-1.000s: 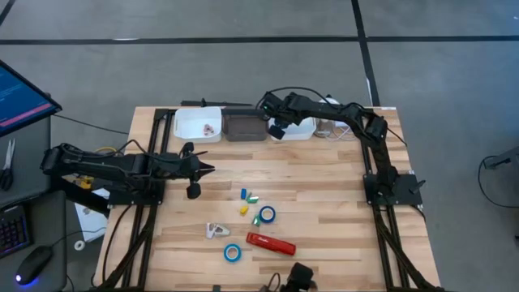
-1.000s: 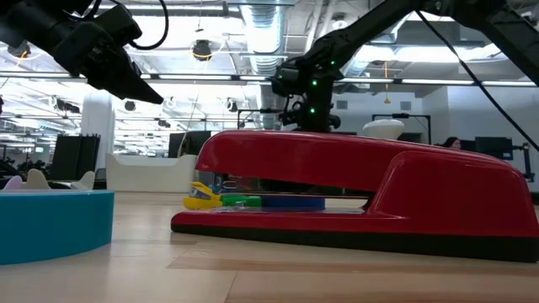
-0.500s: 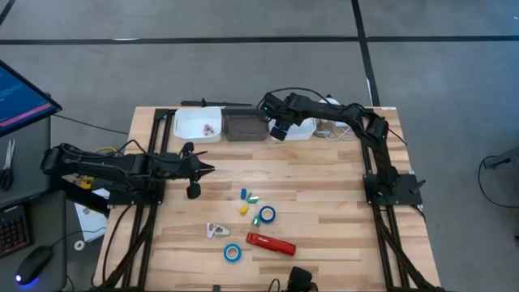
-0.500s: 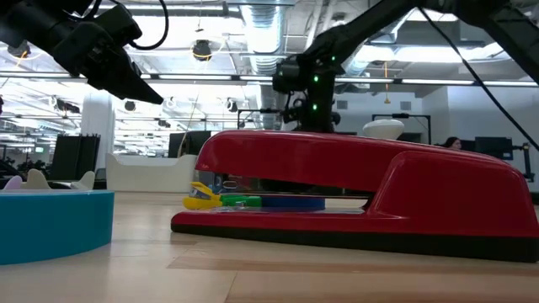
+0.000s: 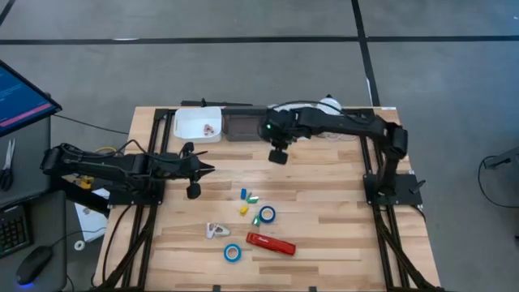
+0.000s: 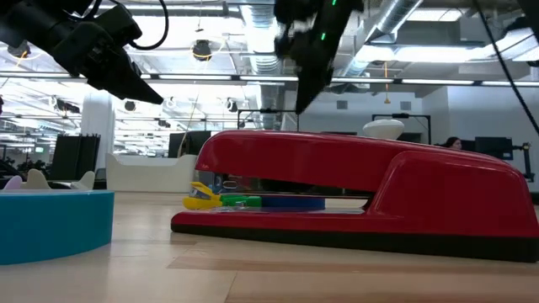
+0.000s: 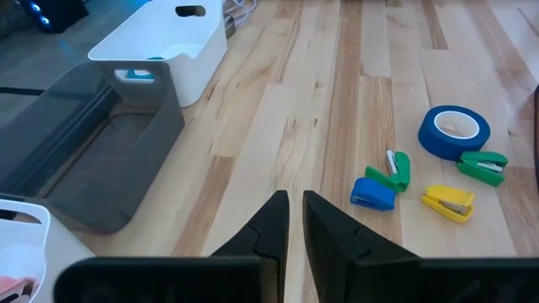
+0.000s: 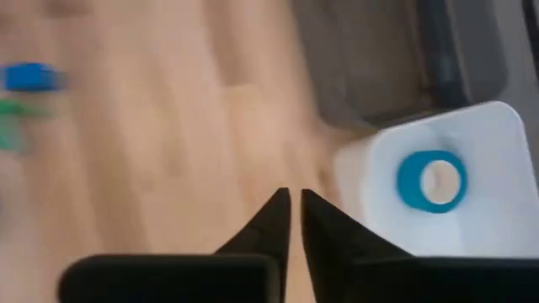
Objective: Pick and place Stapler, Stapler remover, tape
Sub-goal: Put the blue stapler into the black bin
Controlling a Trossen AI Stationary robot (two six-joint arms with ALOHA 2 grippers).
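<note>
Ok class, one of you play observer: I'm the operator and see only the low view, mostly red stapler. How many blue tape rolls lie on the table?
Observer: Two blue tape rolls: one by the left end of the stapler, one farther up the table.
Operator: Any tape in a bin?
Observer: Yes, one blue roll lies in the white bin.
Operator: Is the right gripper holding anything?
Observer: No. The right gripper is shut and empty, over bare wood; the left gripper waits at the table's left.

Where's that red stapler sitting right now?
In the high view, the red stapler lies flat near the table's front edge, about mid-width, with one blue tape roll just to its left and another just behind it.
</note>
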